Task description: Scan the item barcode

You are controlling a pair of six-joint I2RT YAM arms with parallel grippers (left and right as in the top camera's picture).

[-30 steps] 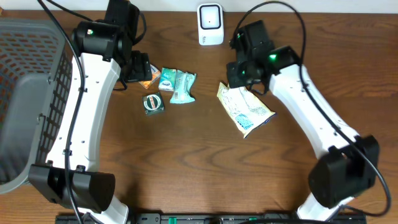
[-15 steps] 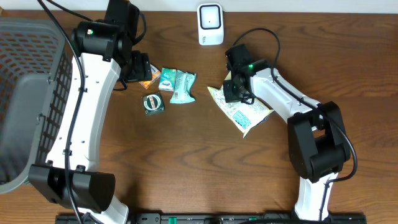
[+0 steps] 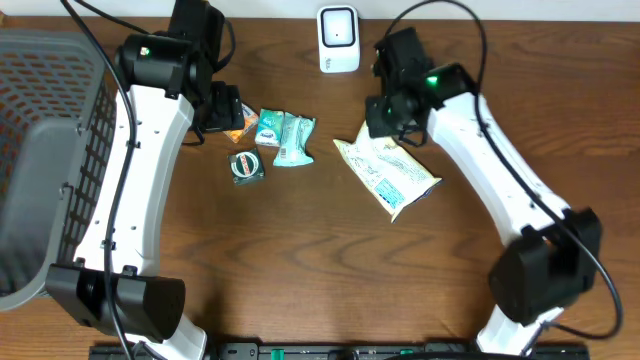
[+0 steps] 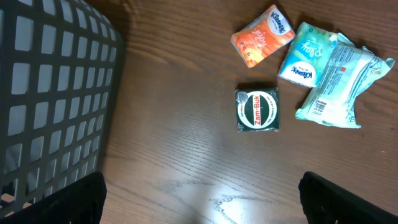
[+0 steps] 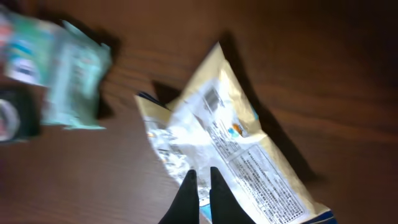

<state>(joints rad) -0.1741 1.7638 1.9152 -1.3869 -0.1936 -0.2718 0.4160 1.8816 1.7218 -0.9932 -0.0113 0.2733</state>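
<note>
Nearest the arm bases, shows only bare brown table (image 3: 300, 270). Farther out on the right, finds the snack bag (image 3: 390, 178) lying flat on the wood, printed side up, with one corner pointing toward the small packets on the left and well apart from them. At the bag's far edge, has the right tool (image 5: 202, 174) clenched, its dark fingers (image 5: 188, 193) pressed together over the crinkled foil; cannot tell whether touching or pinching the bag. On the left at about the same depth, places a green Zam-Buk tin (image 4: 257, 110) alone on the wood, near the packets but not touching them. A little farther, groups a pale green wrapper (image 4: 339, 81) with a barcode facing up, a teal tissue pack (image 4: 305, 55) touching it, and an orange Kleenex pack (image 4: 262, 36) just beside that. Hangs the left tool (image 4: 202, 205) released just left of this group, tips spread wide, gripping nothing. Along the left edge, sets a dark mesh basket (image 3: 40, 150). Farthest back, puts a white scanner (image 3: 339, 38) at the table's far edge, apart from the bag.
</note>
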